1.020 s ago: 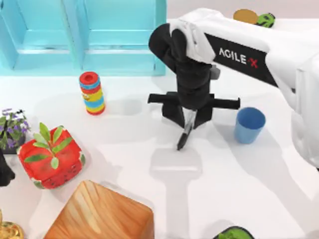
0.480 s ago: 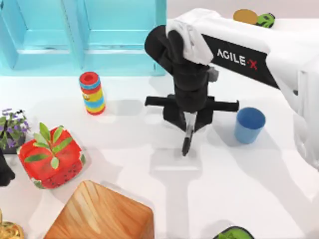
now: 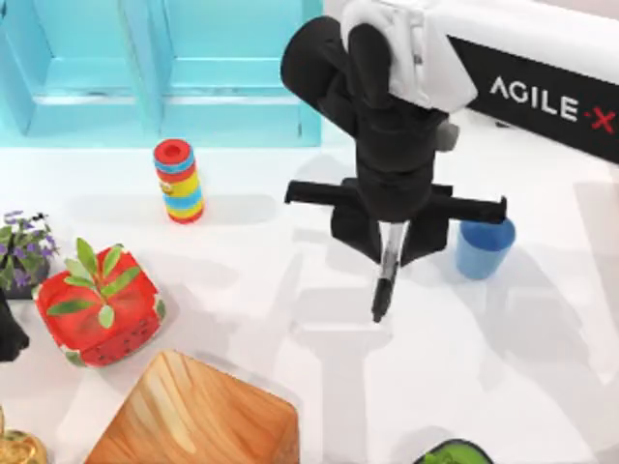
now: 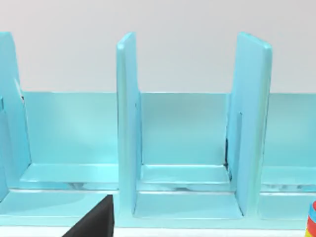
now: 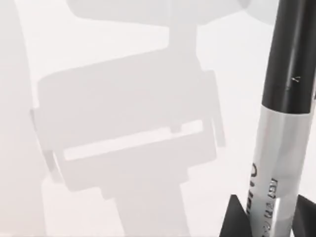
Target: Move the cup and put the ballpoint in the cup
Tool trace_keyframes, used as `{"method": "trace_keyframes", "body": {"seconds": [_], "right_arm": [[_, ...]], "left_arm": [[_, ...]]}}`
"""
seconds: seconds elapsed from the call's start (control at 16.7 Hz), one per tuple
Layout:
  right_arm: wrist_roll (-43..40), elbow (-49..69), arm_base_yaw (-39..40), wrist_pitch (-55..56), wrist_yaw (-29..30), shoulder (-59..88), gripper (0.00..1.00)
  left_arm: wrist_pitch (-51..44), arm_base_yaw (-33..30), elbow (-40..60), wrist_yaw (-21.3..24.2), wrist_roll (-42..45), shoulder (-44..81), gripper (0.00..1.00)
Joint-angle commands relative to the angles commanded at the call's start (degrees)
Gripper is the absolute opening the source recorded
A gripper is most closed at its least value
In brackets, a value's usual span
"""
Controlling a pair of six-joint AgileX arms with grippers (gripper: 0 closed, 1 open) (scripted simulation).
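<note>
My right gripper [image 3: 391,240] hangs over the middle of the table, shut on the ballpoint [image 3: 386,275], a slim black pen with a grey-white band that points down from the fingers, clear of the tabletop. The right wrist view shows the ballpoint [image 5: 279,128] close up, held between dark fingertips [image 5: 232,219], with the gripper's shadow on the white table below. The light-blue cup [image 3: 483,248] stands upright on the table just right of the gripper, partly behind its crossbar. My left arm [image 3: 8,333] sits parked at the table's left edge.
A red, blue and yellow striped cylinder [image 3: 178,181] stands left of centre. A turquoise shelf unit [image 3: 160,68] lines the back. A watermelon-patterned pot with a plant [image 3: 99,304], a purple flower pot [image 3: 21,246] and a wooden block [image 3: 193,416] fill the front left.
The right arm has risen and shifted right toward the cup, carrying the ballpoint with it. The cup and the other things have stayed put.
</note>
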Motion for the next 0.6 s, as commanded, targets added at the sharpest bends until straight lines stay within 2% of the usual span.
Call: {"method": "trace_keyframes", "body": {"seconds": [0.36, 0.6], "right_arm": [[0.8, -1.1, 1.1, -0.8, -0.1, -1.2, 0.0], [-2.8, -5.5, 1.7, 5.0, 4.5, -1.7, 0.0]], "left_arm": [[0.0, 0.0, 0.0, 0.0, 0.0, 0.0, 1.0], [0.0, 0.0, 0.0, 0.0, 0.0, 0.0, 1.0]]}}
